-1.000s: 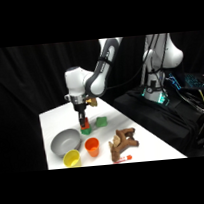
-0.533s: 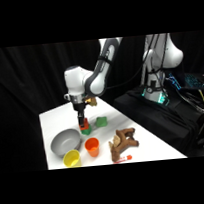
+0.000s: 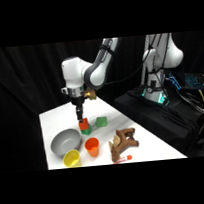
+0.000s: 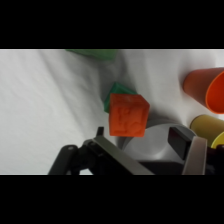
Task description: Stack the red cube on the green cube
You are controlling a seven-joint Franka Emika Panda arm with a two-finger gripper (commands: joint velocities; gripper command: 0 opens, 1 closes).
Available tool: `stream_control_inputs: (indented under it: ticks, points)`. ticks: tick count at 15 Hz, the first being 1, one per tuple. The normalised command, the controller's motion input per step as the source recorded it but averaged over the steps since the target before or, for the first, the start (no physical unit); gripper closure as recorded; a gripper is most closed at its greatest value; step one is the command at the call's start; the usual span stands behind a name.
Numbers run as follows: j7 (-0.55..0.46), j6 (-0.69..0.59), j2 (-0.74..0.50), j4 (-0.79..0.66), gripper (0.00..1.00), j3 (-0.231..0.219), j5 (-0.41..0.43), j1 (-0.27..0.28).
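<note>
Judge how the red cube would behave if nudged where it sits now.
The red cube sits on the green cube with only a partial, skewed overlap, so a nudge would probably topple it. Flat faces suggest sliding, not rolling. It looks stiff.

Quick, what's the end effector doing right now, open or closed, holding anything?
End effector: open, holding nothing; the small orange-red cube rests on the small dark green cube.
</note>
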Motion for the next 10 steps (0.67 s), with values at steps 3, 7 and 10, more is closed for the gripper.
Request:
stream_control_inputs:
  ticks: [3, 7, 10]
  points:
    - [0.17, -0.29, -0.48, -0.21, 0.0, -0.115, -0.264, 0.141]
    - [0.11, -0.34, -0.46, -0.18, 0.0, -0.038, -0.202, 0.088]
    - [0.12, -0.27, -0.41, -0.18, 0.0, -0.007, -0.207, 0.054]
